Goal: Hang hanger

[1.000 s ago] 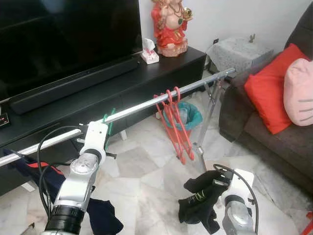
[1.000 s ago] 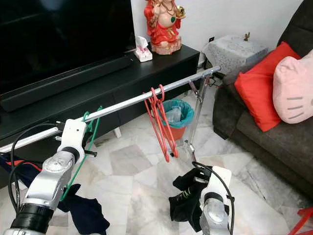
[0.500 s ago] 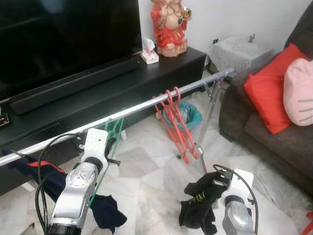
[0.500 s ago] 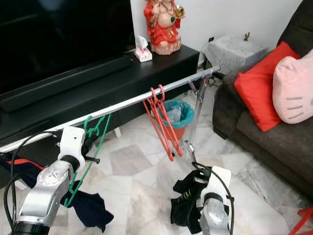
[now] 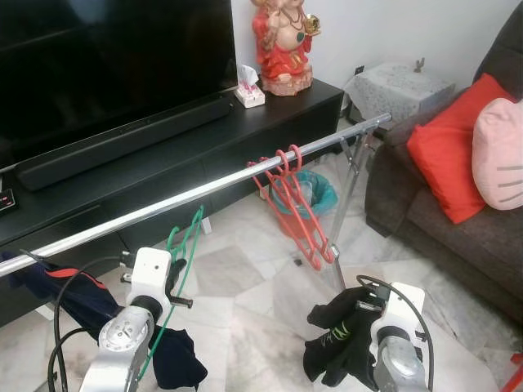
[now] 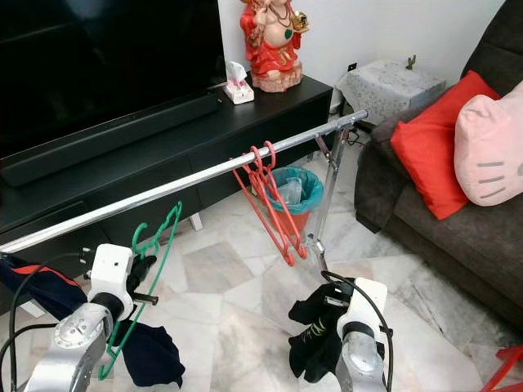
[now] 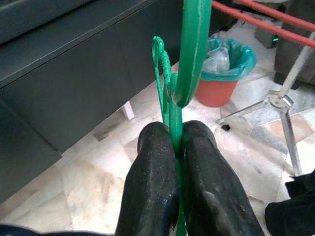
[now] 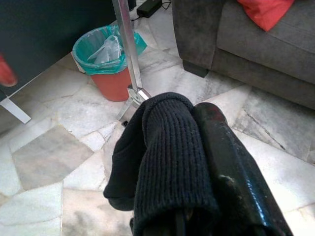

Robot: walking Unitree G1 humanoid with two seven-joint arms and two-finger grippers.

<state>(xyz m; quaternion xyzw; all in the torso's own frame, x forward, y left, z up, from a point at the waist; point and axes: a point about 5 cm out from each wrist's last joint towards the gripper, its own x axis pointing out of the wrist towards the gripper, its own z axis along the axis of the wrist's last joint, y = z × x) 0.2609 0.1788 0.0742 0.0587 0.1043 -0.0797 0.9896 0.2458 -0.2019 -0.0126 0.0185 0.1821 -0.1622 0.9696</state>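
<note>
A green hanger [image 5: 186, 242] hangs in my left gripper [image 5: 173, 276], which is shut on its upper part. Its hook [image 6: 155, 236] sits just below and in front of the silver rail [image 5: 204, 193], not touching it. Several red hangers [image 5: 292, 196] hang on the rail further right. My right gripper [image 8: 193, 129] is low at the front right, shut on a black knit garment [image 5: 337, 345] that droops from its fingers.
The rail runs diagonally in front of a black TV console [image 5: 270, 122] and stands on a metal leg [image 5: 347, 204]. An orange bin with a teal bag [image 8: 110, 64] is behind the leg. A grey sofa [image 5: 458, 220] is on the right. Dark clothes [image 5: 176, 363] hang from the rail at the left.
My left arm has dropped and drawn back, bringing the green hanger's hook from rail height to below the rail. The right gripper keeps its hold on the black garment.
</note>
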